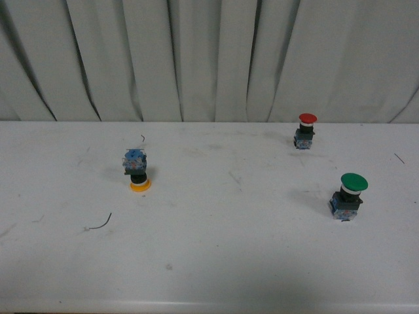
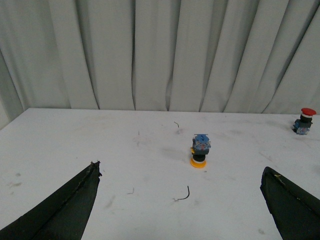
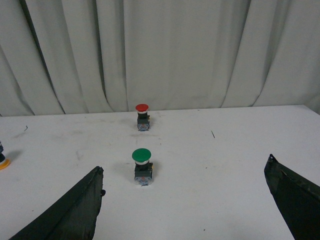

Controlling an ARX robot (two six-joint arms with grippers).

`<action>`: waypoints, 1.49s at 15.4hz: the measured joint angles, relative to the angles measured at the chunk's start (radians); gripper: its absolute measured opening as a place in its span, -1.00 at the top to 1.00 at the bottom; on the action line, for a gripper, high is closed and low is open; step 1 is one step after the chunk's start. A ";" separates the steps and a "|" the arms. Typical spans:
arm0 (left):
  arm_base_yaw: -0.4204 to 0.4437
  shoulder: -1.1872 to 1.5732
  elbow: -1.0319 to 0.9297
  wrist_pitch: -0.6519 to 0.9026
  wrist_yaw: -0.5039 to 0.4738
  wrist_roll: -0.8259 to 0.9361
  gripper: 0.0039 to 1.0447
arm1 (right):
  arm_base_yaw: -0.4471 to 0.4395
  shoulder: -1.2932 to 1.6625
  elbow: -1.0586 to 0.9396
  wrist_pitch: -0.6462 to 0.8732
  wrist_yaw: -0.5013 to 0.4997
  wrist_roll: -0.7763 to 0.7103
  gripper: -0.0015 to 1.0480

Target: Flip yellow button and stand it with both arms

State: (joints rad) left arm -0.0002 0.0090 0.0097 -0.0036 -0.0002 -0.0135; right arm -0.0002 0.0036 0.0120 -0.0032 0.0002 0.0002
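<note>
Yellow button (image 1: pixel 137 171) is what we look for, and we find it on the left part of the table, standing upside down: its orange cap rests flat on the surface and its blue block base points up.

A pale grey curtain (image 1: pixel 209 59) in heavy folds fills the whole background. Below it lies the white table (image 1: pixel 229 261), scuffed and marked with faint smudges.

In the left wrist view we see the left gripper (image 2: pixel 181 169) released, its two black wedge fingers (image 2: pixel 70 205) spread wide with nothing between them. The yellow button (image 2: pixel 200 150) sits well ahead of it, apart from both fingers. In the right wrist view the right gripper (image 3: pixel 184 165) is likewise spread wide and holds nothing. The edge of the orange cap (image 3: pixel 4 163) just shows at the border of that picture.

We see the green-capped switch (image 1: pixel 349 194) standing upright on the right side of the table, cap up, just ahead of the right gripper and touching neither finger. The smaller red-capped switch (image 1: pixel 306 131) stands upright further back, near the curtain.

A thin curved scrap of wire (image 1: pixel 101 224) lies on the table nearer to us than the yellow button. A tinier dark scrap (image 1: pixel 143 138) lies just behind the button.
</note>
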 joint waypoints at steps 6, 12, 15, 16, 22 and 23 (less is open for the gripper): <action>0.000 0.000 0.000 0.000 0.000 0.000 -0.88 | 0.000 0.000 0.000 0.000 0.000 0.000 -0.87; 0.006 0.014 0.022 -0.082 0.015 -0.021 -0.88 | 0.000 0.000 0.000 0.000 0.000 0.000 -0.87; 0.024 0.237 0.122 -0.143 0.055 -0.167 -0.88 | 0.000 0.000 0.000 0.000 0.000 0.000 -0.87; 0.024 0.328 0.142 -0.046 0.055 -0.170 -0.88 | 0.000 0.000 0.000 0.000 0.000 0.000 -0.87; -0.115 1.286 0.478 0.525 -0.078 -0.098 -0.88 | 0.000 0.000 0.000 0.000 0.000 0.000 -0.87; -0.146 1.447 0.585 0.488 -0.081 -0.134 -0.88 | 0.000 0.000 0.000 0.000 0.000 0.000 -0.87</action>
State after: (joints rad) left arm -0.1463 1.4559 0.5945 0.4847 -0.0814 -0.1471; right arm -0.0002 0.0036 0.0120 -0.0029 0.0002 0.0002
